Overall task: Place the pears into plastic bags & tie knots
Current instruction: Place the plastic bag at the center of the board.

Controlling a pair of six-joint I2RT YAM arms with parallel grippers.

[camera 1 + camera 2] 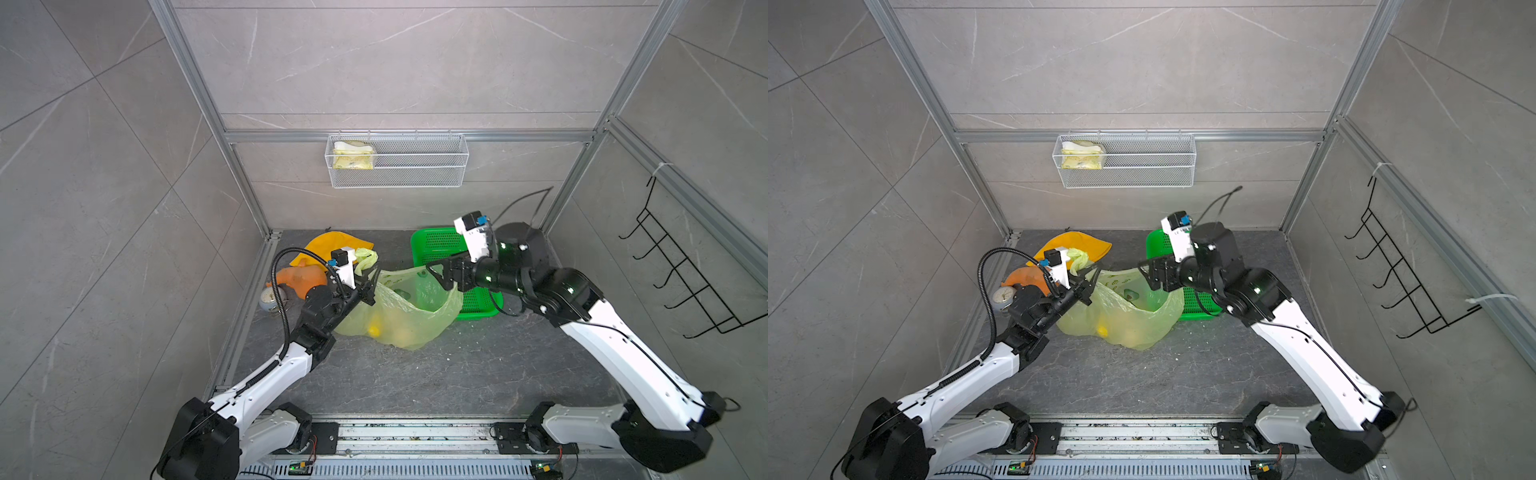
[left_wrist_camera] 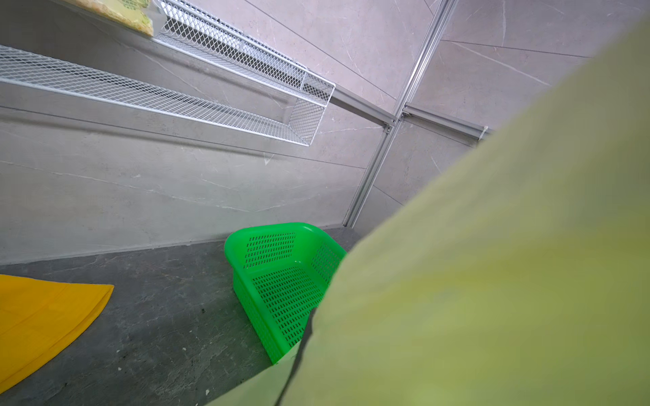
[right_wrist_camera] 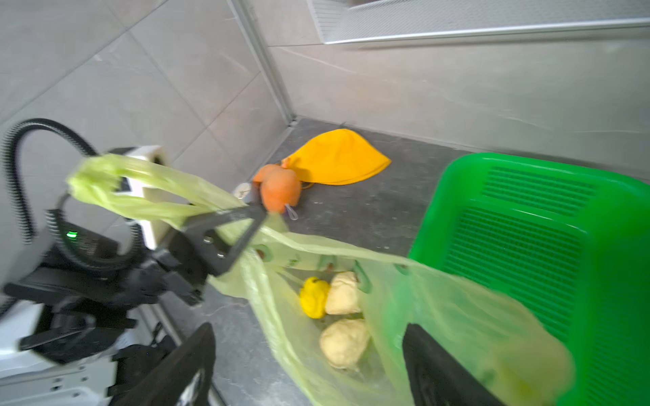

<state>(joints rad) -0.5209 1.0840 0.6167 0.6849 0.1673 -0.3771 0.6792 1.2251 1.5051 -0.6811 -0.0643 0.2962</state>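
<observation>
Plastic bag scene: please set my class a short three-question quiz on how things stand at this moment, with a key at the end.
1. How many pears lie inside the plastic bag?
2. True or false: the left claw is shut on a handle of the bag.
3. The right claw is: A open, beside the bag's mouth; B shut on a pear; C out of sight in every view.

Key: 1. three (one yellow, two beige); 2. true; 3. A
</observation>
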